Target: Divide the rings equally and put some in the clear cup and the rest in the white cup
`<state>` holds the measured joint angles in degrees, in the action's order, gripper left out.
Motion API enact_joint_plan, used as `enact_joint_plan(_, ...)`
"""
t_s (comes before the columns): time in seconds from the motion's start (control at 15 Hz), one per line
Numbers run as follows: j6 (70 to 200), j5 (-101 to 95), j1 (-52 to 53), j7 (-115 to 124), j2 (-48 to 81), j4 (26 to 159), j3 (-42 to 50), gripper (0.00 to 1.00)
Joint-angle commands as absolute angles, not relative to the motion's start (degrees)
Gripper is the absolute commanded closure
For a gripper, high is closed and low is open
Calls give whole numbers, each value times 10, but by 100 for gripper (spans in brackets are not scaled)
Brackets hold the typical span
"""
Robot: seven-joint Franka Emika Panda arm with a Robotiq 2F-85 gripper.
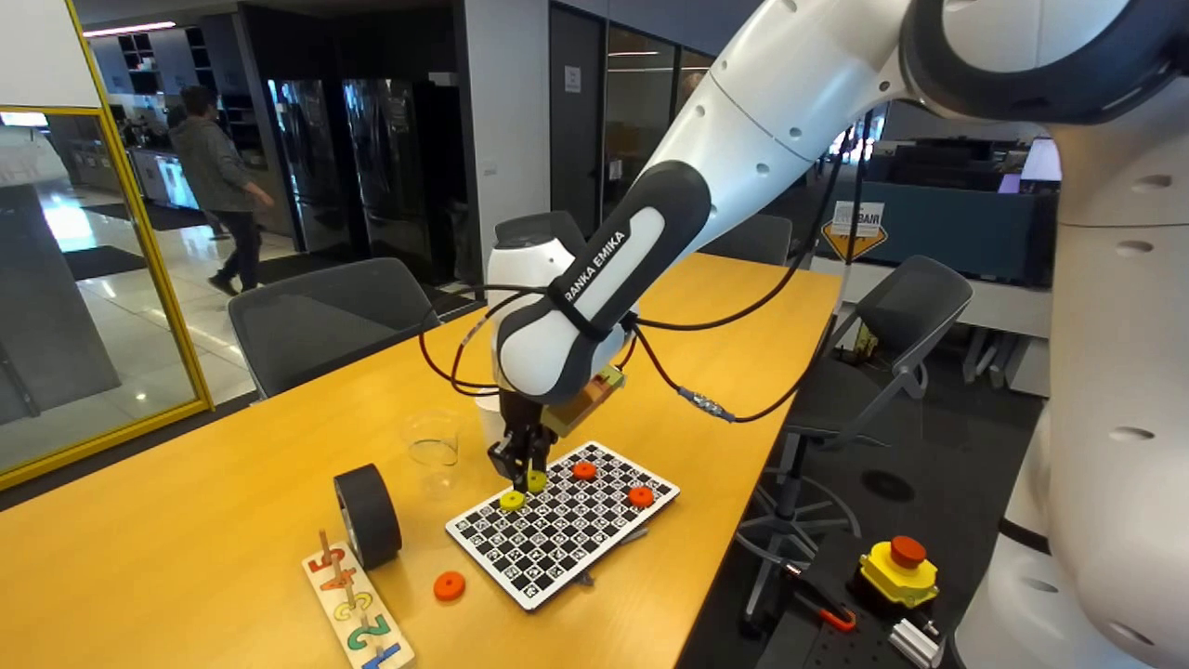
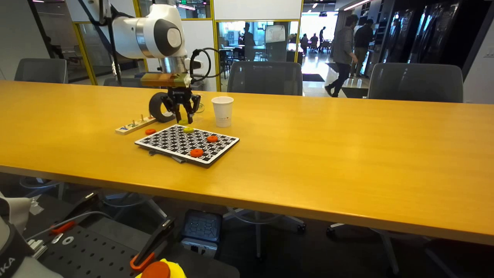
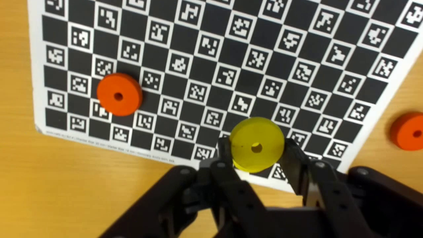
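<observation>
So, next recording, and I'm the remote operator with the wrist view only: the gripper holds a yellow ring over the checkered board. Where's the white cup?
Observer: An exterior view shows the white cup upright on the table, off the checkered board.
Operator: And the other cup for sorting?
Observer: In both exterior views, the clear cup shows between the black roll and the white cup.
Operator: I count one orange ring on the checkered board. Is that all?
Observer: No, an exterior view shows a second orange ring lying on it, outside your frame.
</observation>
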<state>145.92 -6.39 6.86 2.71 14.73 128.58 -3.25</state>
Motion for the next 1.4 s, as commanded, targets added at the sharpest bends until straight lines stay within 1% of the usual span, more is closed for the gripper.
enact_joint_plan(0.0, 1439, -73, 79, 32, 115, 1260, -41, 78)
enact_joint_plan(0.47, 1429, -68, 83, -1, 156, 1172, -63, 78)
enact_joint_plan(1.33, 1413, -128, 106, 9, 272, 1009, -39, 79)
